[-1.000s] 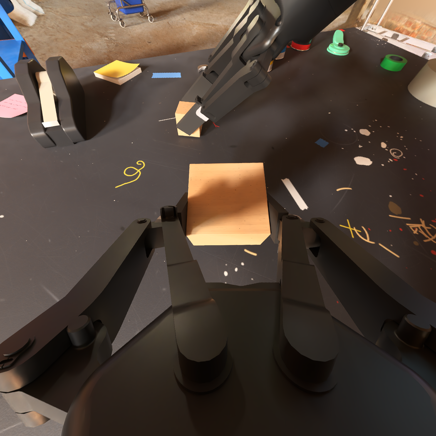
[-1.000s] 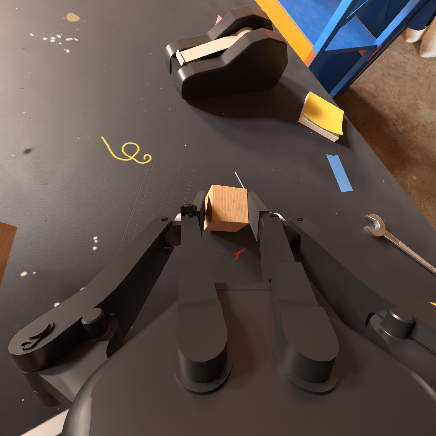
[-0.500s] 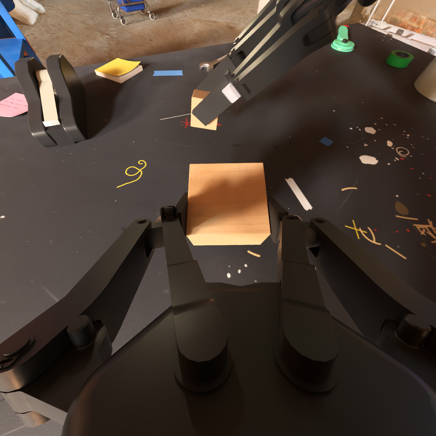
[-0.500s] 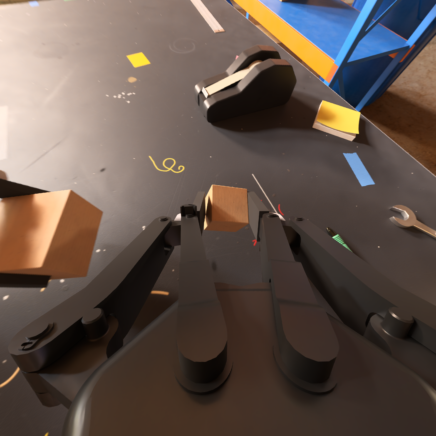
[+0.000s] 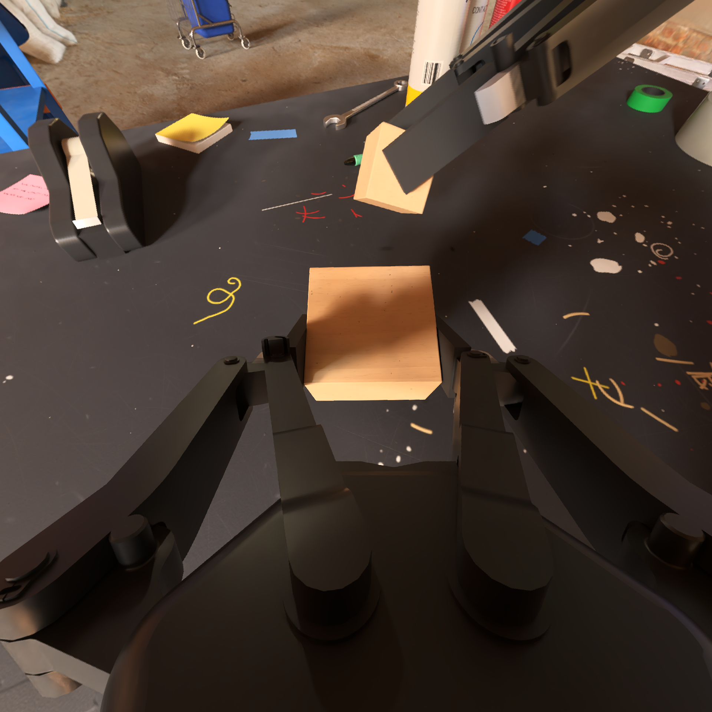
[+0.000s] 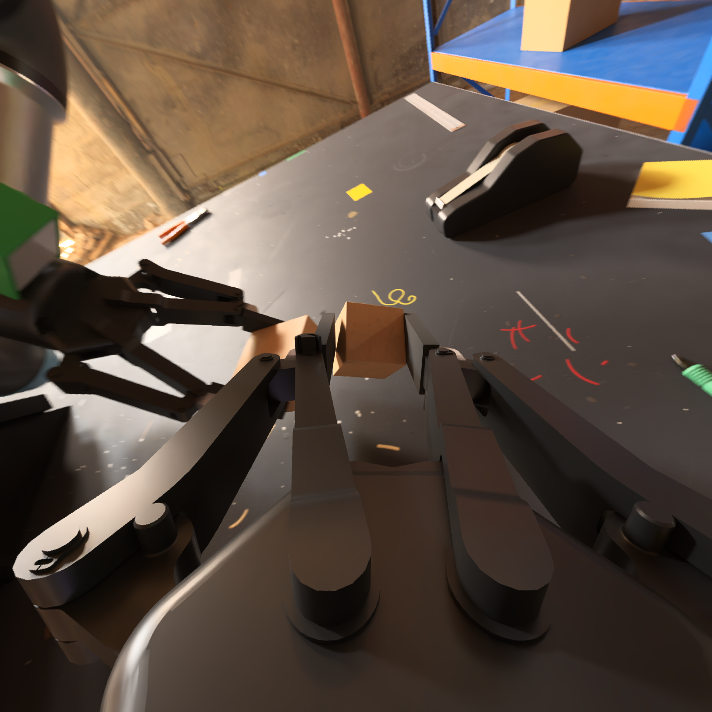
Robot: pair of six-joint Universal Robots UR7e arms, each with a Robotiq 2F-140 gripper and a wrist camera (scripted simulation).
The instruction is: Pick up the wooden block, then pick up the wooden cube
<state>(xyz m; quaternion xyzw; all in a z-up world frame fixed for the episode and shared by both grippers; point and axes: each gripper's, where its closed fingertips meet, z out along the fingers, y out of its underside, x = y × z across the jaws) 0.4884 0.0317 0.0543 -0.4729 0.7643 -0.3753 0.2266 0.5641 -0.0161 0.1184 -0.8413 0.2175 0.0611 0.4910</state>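
Wooden block (image 5: 371, 331) clamped between 2 fingers of left gripper (image 5: 371, 346), held above dark table (image 5: 154, 366); long axis directed away from camera, underside hidden. Wooden cube (image 6: 368, 341) clamped in right gripper (image 6: 370, 343), raised and tilted; in left wrist view partly covered by finger (image 5: 420, 154). Block largely occluded in right wrist view.

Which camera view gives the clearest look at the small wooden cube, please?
The right wrist view: the small wooden cube sits centred between the right gripper's fingers, two faces unobstructed. In the left wrist view the cube appears farther off, partly covered by a dark finger.
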